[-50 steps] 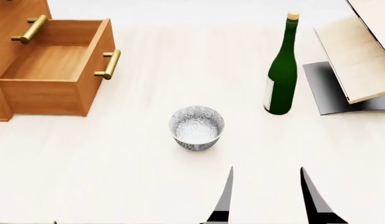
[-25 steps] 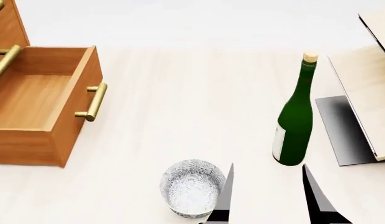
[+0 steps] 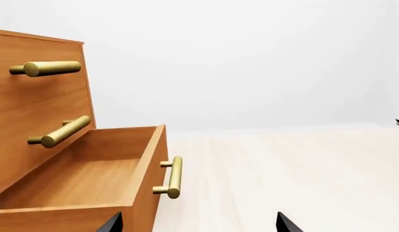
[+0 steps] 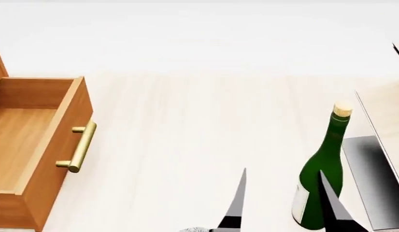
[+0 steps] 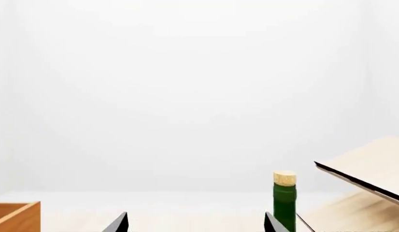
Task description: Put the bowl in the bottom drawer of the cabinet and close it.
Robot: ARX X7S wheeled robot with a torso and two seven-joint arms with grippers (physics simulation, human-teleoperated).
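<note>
- At the head view's bottom edge, the bowl (image 4: 198, 229) shows only as a sliver of speckled rim, just left of the right gripper (image 4: 281, 200) and nearer the robot than its tips.
- Right gripper: two dark fingers spread wide, nothing between them; left finger (image 4: 235, 203) almost over the bowl rim.
- Key relation, as a judgement: bowl lies below and slightly left of the right gripper, so the right arm is the nearer one; the reach looks like down and back, not forward.
- Bowl is round, no long axis; grip angle is free, rim pinch likely.
- Bottle (image 4: 320, 175) stands upright just beside the right finger, partly hidden behind it; knock risk if the gripper swings right.
- Left gripper (image 3: 196, 223): only two tips show in the left wrist view, set apart, empty; not seen in the head view.
- Drawer (image 4: 38, 145) at far left, pulled open and empty, brass handle (image 4: 79, 147) facing the bowl side; well apart from the bowl.
- Left wrist view alone shows the cabinet (image 3: 38, 111) with both upper drawers shut.
- Right wrist view shows the bottle's cork, a drawer corner and the rack (image 5: 367, 171), but no bowl.
- Rack sits farthest right, beyond the bottle.
</note>
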